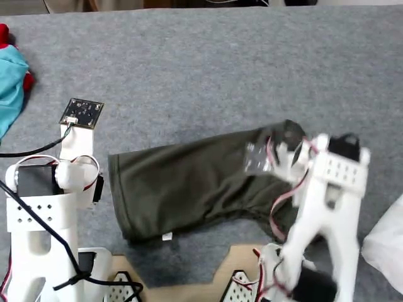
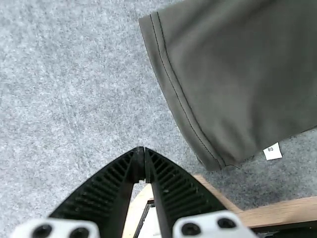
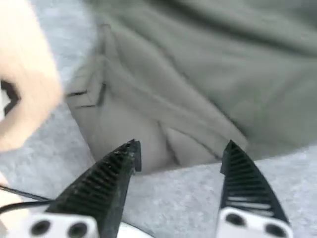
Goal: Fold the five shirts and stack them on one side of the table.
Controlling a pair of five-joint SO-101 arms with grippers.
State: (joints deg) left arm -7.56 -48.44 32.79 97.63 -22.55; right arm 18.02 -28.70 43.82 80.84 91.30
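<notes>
A dark green shirt (image 1: pixel 189 189) is laid on the grey table (image 1: pixel 189 63), near the front edge and about the middle; it is folded lengthwise into a long strip, flat at the hem end and still uneven at the other. The right gripper (image 3: pixel 182 145) is held just above the end of the shirt on its own side; its jaws are spread wide, and nothing is held between them. The left gripper (image 2: pixel 143 151) is kept over bare table just beside the hem at the other end; its jaws are pressed together, and nothing is gripped. A small white tag (image 2: pixel 271 150) is seen at the hem corner. A blue cloth (image 1: pixel 9 82) is seen at the far left edge, well apart from the green shirt. The folding of this one shirt is judged to be the step in hand, with most of the job left to be done. For the next move, an edge of the cloth under the open jaws should be pinched, lifted and laid over; the hem end may need to be pinned down, so that the whole shirt is not dragged along.
</notes>
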